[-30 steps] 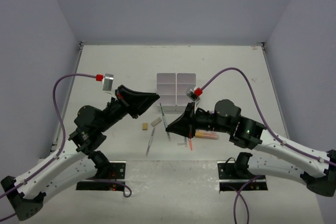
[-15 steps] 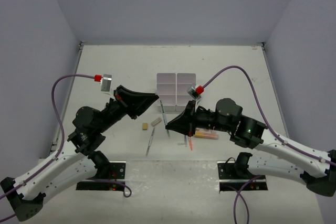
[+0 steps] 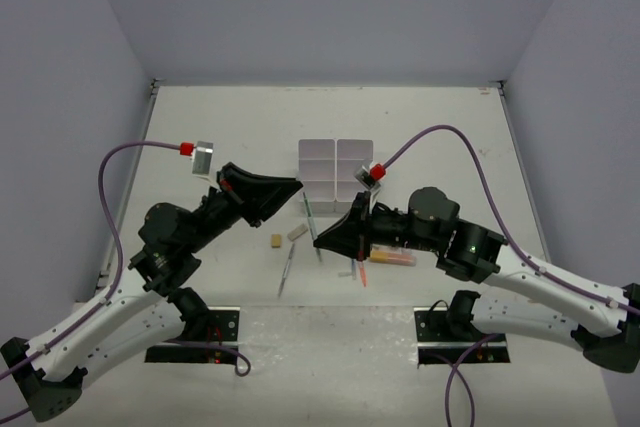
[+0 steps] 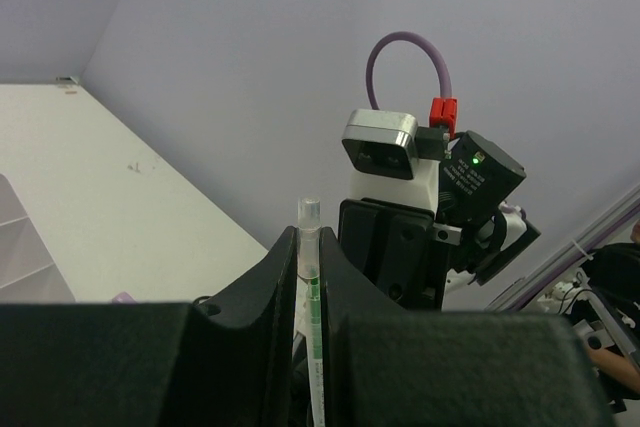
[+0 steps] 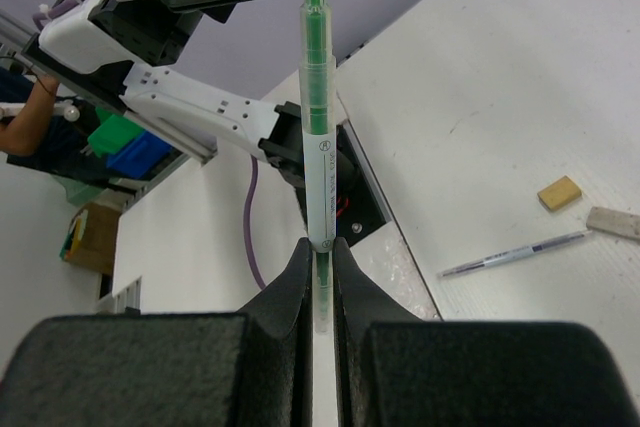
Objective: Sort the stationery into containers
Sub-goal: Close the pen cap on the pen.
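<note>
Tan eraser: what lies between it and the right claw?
A pale eraser, just right of the tan eraser and short of the right claw; the top view shows it.

The right pincer (image 5: 320,249) grips a clear green-inked pen (image 5: 317,127) by one end.

Pale lavender walls (image 3: 330,7) enclose the white table (image 3: 220,127) on three sides; beyond its edge sit green and blue bins (image 5: 120,135) and a cardboard box (image 5: 88,237).
</note>
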Robot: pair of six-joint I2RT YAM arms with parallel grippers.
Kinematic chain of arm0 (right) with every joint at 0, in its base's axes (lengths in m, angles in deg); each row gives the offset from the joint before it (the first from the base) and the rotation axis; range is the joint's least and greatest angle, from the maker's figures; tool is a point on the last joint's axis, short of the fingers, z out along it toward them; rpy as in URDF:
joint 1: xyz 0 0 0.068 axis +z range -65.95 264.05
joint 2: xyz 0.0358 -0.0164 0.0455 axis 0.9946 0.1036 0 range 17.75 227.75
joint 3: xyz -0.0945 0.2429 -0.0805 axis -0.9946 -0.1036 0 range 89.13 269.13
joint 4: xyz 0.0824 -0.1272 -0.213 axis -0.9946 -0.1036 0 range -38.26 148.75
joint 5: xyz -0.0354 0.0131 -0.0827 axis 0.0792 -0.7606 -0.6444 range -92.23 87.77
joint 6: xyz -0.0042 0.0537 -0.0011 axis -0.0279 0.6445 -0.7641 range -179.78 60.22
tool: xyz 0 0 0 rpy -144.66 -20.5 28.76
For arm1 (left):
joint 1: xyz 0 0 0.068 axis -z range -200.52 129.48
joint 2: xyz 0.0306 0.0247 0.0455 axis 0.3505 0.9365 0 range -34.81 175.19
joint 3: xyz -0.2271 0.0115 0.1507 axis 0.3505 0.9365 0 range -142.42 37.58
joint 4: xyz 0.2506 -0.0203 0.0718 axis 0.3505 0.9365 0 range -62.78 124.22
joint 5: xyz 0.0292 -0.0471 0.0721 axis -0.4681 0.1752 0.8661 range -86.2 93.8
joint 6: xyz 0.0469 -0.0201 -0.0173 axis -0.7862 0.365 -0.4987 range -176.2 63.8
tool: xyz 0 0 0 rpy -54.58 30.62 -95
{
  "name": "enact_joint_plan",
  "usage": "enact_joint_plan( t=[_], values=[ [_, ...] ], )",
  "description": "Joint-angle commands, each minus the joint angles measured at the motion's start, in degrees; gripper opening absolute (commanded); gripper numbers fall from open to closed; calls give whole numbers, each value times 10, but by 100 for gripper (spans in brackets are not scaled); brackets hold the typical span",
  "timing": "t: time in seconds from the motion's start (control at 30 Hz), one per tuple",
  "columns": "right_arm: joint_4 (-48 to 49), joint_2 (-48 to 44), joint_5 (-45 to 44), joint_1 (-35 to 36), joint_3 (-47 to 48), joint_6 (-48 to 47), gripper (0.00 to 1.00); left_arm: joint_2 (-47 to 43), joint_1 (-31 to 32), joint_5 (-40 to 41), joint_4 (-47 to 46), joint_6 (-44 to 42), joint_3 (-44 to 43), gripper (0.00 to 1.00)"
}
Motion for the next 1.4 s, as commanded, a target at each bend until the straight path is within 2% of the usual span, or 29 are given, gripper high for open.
enact_joint_plan(
  t=[0.0,1.37],
  values=[
    [10,6,4,5,24,1,0,-3,-3,-3,-13,8,-8,0],
    [-23,15,-48,6,80,-28,0,7,-1,-43,-28,20,11,0]
  ],
)
